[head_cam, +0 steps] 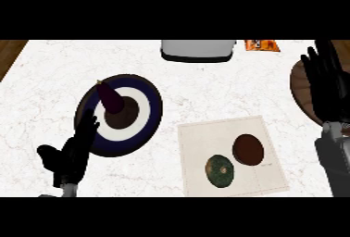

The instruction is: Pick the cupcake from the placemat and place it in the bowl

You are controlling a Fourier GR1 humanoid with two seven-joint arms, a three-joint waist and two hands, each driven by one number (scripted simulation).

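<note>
Note the round wooden board (301,88) at the bench's right edge, partly hidden behind the spread right hand (327,78). The cupcake (247,149) sits on the placemat (205,139), well below that hand. The left hand (71,155) rests open.

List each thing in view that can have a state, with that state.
Cupcake: on the placemat, not held.
Green round item: on the placemat, beside the cupcake.
Bowl: on the counter, holding a dark purple item.
Left robot hand: open, at the bowl's near edge.
Right robot hand: open, fingers up, resting at the right edge.
</note>
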